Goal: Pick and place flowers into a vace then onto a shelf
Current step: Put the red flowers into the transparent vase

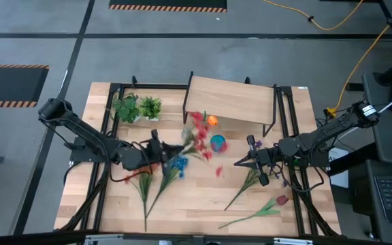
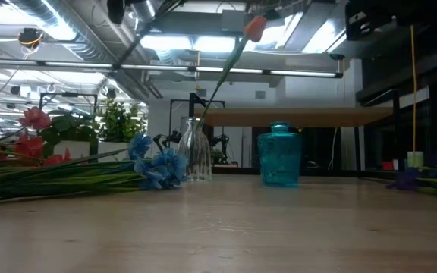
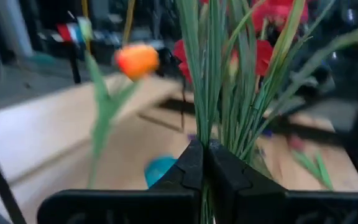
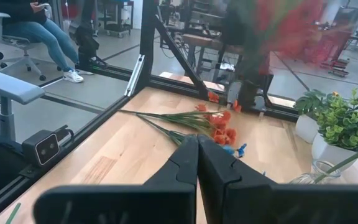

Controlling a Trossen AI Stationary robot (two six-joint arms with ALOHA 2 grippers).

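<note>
Flowers, red blooms on long green stems, sit pinched in the closed left gripper.

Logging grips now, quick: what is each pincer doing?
Left pincer: shut on green-stemmed red flower spray.
Right pincer: shut, holding nothing.

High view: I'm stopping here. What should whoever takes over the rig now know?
Left gripper: shut on red spray, mid-table near the vases.
Right gripper: shut, empty, right of the teal vase.
Done: orange flower stands in the clear vase.
Left: blue spray, purple spray and dark red bud lie on the table; vase not yet on the shelf.
</note>
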